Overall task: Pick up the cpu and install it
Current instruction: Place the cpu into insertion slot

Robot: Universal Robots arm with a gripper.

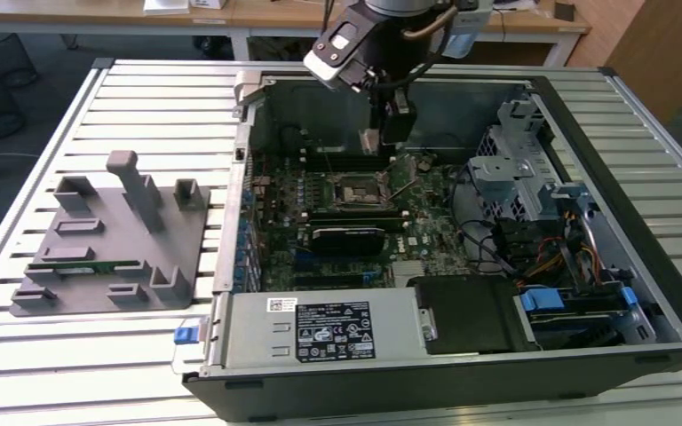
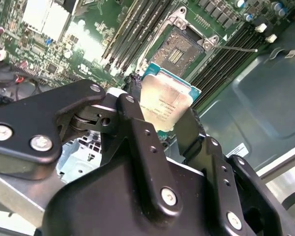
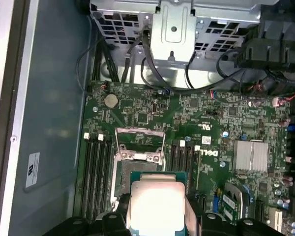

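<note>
Clenching the gripper (image 2: pixel 162 110), its black fingers (image 2: pixel 133 105) pinching the cpu (image 2: pixel 164 101), a small flat square chip with a silver-grey metal top and a thin green rim, by two opposite edges; hovering over the green motherboard (image 3: pixel 211 128) inside the open black computer case (image 1: pixel 436 390), chip clear of the board; holding the chip near the open black square socket frame (image 3: pixel 137 164), partly overlapping it in both wrist views; leaving the grey moulded fixture plate (image 1: pixel 104 257) well apart on the slatted metal table (image 1: pixel 139 98), at the exterior view's left.
</note>
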